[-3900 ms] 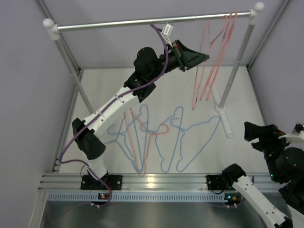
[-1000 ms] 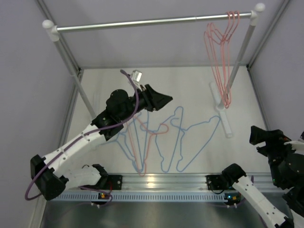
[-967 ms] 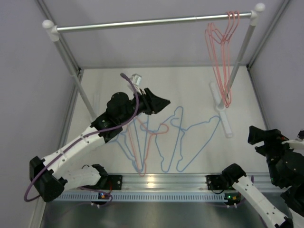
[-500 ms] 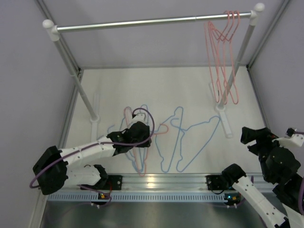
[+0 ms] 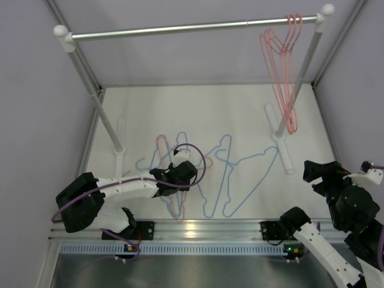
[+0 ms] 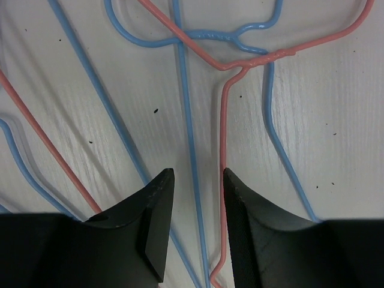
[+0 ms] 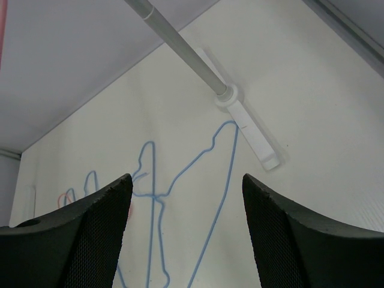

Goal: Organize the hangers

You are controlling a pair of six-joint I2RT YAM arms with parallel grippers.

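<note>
I have my left arm (image 5: 123,185) folded low, its elbow pushed out to the left and the forearm reaching right toward the middle. The left end effector (image 5: 183,171) points steeply down. On its wrist view the two dark fingers (image 6: 153,204) stand apart with a narrow gap between them, not clamped on anything. My right arm (image 5: 317,239) sits drawn back at the near right corner, wrist raised. The right end effector (image 5: 321,173) faces forward and to the left, its fingers (image 7: 102,216) spread wide and empty.
</note>
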